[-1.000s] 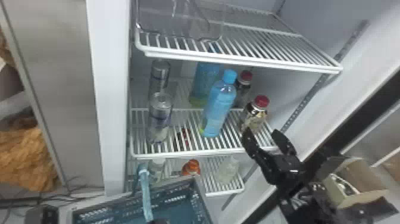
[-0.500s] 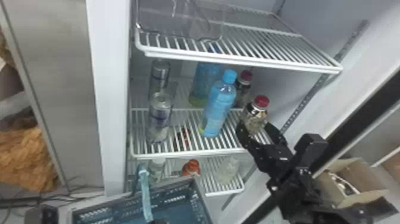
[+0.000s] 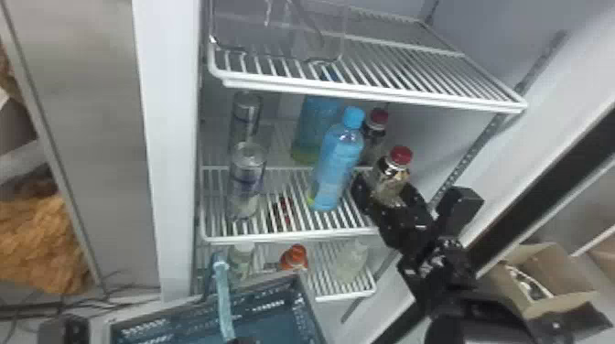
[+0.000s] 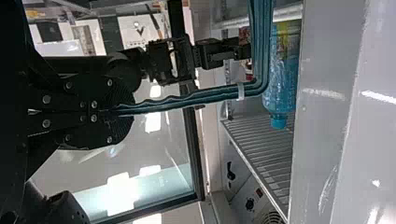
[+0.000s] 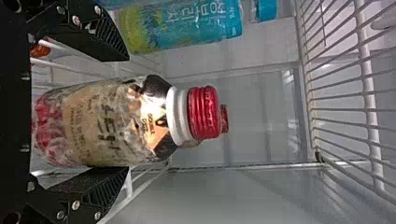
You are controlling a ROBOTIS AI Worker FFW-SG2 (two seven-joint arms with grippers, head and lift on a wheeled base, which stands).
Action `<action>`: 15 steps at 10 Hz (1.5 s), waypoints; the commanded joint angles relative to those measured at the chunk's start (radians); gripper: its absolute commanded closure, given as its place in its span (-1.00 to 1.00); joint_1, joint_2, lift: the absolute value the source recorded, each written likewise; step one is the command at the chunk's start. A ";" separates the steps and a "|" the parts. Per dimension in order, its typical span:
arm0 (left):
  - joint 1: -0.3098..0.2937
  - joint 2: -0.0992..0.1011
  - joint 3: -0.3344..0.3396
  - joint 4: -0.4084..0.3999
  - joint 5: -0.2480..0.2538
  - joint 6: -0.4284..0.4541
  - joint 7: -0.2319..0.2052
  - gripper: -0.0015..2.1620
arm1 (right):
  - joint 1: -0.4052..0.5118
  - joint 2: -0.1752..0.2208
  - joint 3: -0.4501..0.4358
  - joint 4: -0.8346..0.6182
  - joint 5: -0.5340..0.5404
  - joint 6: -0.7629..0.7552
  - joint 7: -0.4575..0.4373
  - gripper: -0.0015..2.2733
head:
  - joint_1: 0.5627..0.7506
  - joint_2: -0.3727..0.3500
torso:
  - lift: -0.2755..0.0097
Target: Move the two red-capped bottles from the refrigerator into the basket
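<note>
Head view: black two-fingered right hand point(image 3: 388, 194) is around the front red-capped bottle point(image 3: 397, 170) on the white wire shelf point(image 3: 293, 238). The other red-capped bottle point(image 3: 376, 128) stands behind; the blue plastic basket point(image 3: 313, 315) sits lower down.

Left wrist view: black left hand point(image 4: 125, 112) is pinched tight on the basket's teal handle point(image 4: 210, 94).

Right wrist view: fingers wide, bottle between them, not clamped. Looks like first-grab time imo, so squeeze, then lift.
</note>
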 commanded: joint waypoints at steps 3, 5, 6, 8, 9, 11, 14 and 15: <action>0.001 0.000 0.002 0.000 -0.002 0.000 0.001 0.09 | -0.028 -0.006 -0.002 0.015 -0.006 0.027 -0.008 -0.66 | 0.41 -0.94 | 0.93; 0.001 0.000 0.002 0.000 -0.002 0.000 0.001 0.09 | -0.033 -0.014 -0.004 0.013 -0.008 0.054 -0.010 0.10 | 0.41 -0.94 | 0.93; 0.001 0.000 0.002 0.000 -0.002 0.000 0.001 0.09 | -0.028 -0.015 -0.004 0.006 0.000 0.037 -0.010 0.13 | 0.41 -0.94 | 0.93; -0.002 0.000 0.000 0.000 -0.002 0.000 0.001 0.09 | 0.013 -0.015 -0.006 -0.061 0.000 0.020 -0.016 0.13 | 0.41 -0.94 | 0.93; -0.002 0.000 0.002 0.000 -0.002 0.000 0.001 0.09 | 0.053 -0.015 -0.010 -0.117 -0.006 0.027 -0.028 0.13 | 0.41 -0.94 | 0.93; -0.002 0.000 0.002 0.000 -0.002 0.000 0.001 0.09 | 0.139 -0.015 -0.026 -0.245 -0.031 0.086 -0.039 0.13 | 0.41 -0.94 | 0.93; -0.002 0.002 0.000 0.000 -0.002 0.000 0.003 0.09 | 0.254 -0.014 -0.048 -0.394 -0.055 0.159 -0.042 0.13 | 0.41 -0.94 | 0.93; 0.001 0.003 0.000 0.000 -0.002 0.000 0.003 0.09 | 0.296 -0.011 -0.062 -0.434 -0.067 0.179 -0.041 0.13 | 0.41 -0.94 | 0.93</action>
